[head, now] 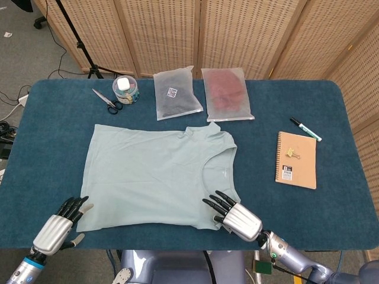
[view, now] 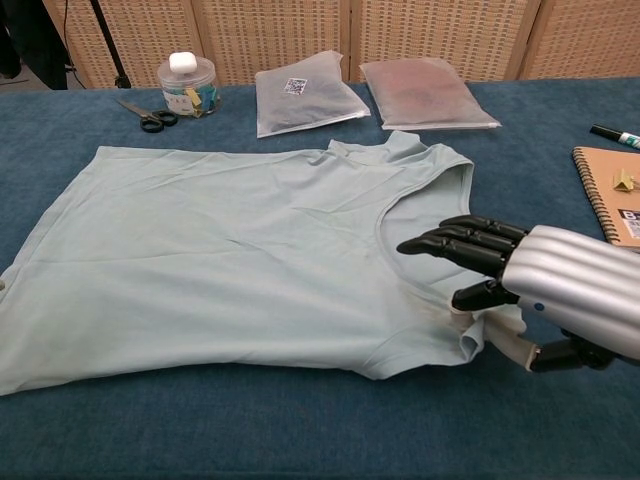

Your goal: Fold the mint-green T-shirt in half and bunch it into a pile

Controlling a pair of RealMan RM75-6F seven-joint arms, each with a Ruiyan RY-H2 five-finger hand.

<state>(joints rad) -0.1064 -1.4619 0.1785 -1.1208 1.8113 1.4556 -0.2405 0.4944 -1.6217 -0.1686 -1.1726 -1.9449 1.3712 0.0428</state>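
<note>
Blue table carries both hands at its near edge: left hand open-fingered at the mint-green T-shirt's hem corner, right hand pinching its sleeve edge. Beyond the flat shirt, bare cloth reaches a notebook toward the right edge.

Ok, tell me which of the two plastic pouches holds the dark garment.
The left pouch, nearest the scissors; it bears a small printed label. The right pouch holds something reddish.

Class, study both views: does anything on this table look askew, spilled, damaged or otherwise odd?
Nothing stands out. The mint-green T-shirt lies flat and unfolded, lightly wrinkled. The scissors, jar, two bagged garments, notebook and marker lie intact on the table.
</note>
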